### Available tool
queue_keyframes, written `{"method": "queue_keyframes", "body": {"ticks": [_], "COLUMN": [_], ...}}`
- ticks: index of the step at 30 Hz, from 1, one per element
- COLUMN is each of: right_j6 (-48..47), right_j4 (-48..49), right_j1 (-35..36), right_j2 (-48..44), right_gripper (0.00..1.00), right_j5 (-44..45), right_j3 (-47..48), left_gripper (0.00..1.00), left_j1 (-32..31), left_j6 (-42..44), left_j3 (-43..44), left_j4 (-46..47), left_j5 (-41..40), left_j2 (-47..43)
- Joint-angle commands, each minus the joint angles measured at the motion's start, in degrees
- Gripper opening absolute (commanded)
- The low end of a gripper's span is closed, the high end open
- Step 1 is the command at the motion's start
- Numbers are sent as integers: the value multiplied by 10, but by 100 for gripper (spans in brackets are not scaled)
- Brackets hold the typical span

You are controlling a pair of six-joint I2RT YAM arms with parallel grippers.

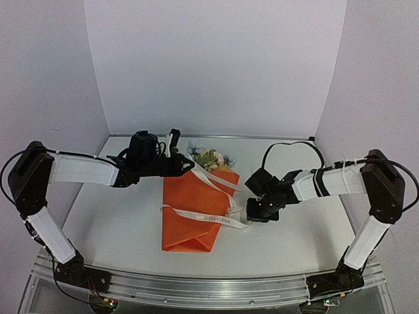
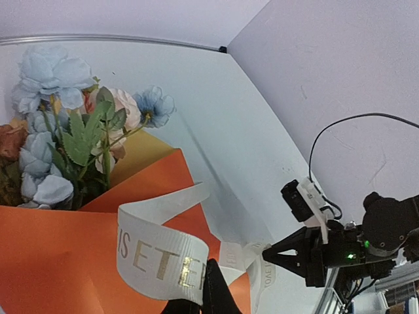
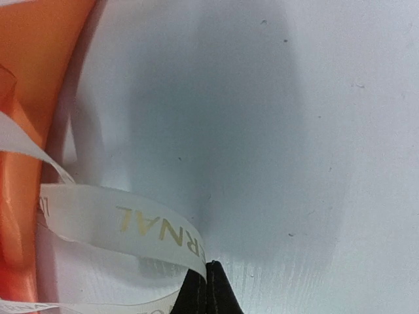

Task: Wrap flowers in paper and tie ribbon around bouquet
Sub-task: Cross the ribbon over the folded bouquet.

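Ribbon (image 1: 206, 218) lies crosswise over the bouquet (image 1: 196, 196), which rests flat with its heads at the far end, one ribbon end clamped in the left gripper (image 1: 191, 167) beside the flowers (image 1: 209, 157), the other pinched in the right gripper (image 1: 249, 216) just right of the paper (image 1: 188, 229).

In the top view the bouquet (image 1: 186, 196) lies on the table (image 1: 111, 222) at frame centre, with the flowers (image 1: 211, 157) toward the top and the paper (image 1: 190, 232) tapering toward the bottom. The ribbon (image 1: 206, 216) crosses over the paper in two runs. One run meets the left gripper (image 1: 192, 168) at the wrap's upper edge, the other the right gripper (image 1: 251, 210), just right of the wrap.
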Motion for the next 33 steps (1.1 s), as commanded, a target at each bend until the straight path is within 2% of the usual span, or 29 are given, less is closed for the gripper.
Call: {"method": "queue_keyframes", "body": {"ticks": [1,3,7,10,13,21,26,30,33], "right_j6": [10,11,3,0,10,12,3,-5,-10], "right_j4": [1,-3,-23,-60,-84,-85,-85,-85,-85], "right_j1": [2,3,2,-1,-18,-43,-55,-60,-60], "right_j2": [-84,-118,-154,-141,-121,-69,-39,-29,-24], "right_gripper": [0,0,0,0,0,0,0,0,0], "right_j5": [28,32,73,115,135,89,84,79,80], "right_j3": [0,3,33,72,98,158,195,211,220], "left_gripper": [6,7,13,14,18,30,40,53,53], "left_j1": [-26,-38,-73,-77,-76,-75,-27,23,65], "left_j6": [43,36,26,-6,-53,-134,-183,-162,-101], "left_j3": [-60,-96,-152,-187,-209,-242,-264,-240,-155], "left_j4": [-13,-9,-18,-35,-75,-97,-99,-112,-199], "left_j5": [-144,-189,-334,-428,-490,-407,-344,-278,-222], "left_j2": [-82,-105,-153,-179,-196,-183,-203,-223,-154]}}
